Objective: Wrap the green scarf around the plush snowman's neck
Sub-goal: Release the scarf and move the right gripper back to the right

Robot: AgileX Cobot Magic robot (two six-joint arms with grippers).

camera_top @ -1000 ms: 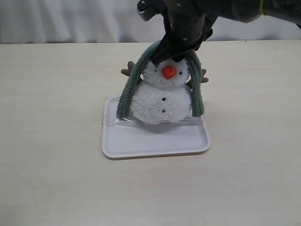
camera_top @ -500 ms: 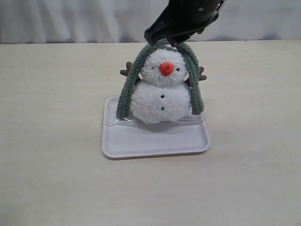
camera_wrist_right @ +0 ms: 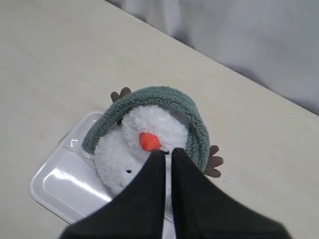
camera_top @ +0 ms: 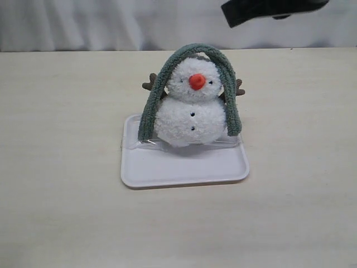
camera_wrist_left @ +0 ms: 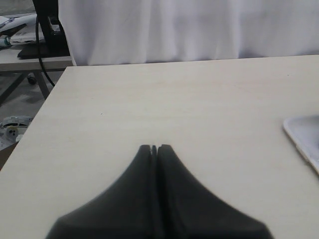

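Observation:
The plush snowman (camera_top: 192, 114) stands upright on a white tray (camera_top: 184, 167). The green scarf (camera_top: 192, 51) arches over the top of its head, and the two ends hang down past the brown arms to the tray; the neck itself is bare. My right gripper (camera_wrist_right: 168, 152) hovers above and in front of the snowman (camera_wrist_right: 149, 122), clear of the scarf (camera_wrist_right: 164, 97), its fingers a narrow gap apart with nothing between them. Its arm (camera_top: 268, 10) shows dark at the upper right of the exterior view. My left gripper (camera_wrist_left: 154, 147) is shut and empty over bare table.
A clear plastic piece (camera_top: 223, 144) lies under the snowman on the tray. The pale wooden table (camera_top: 67, 167) extends all round the tray, with a white curtain (camera_top: 83, 22) behind. One tray corner (camera_wrist_left: 304, 139) shows beside the left gripper.
The right gripper let go of the scarf on top of the snowman's head and rose up and to the right. The scarf stays draped over the head.

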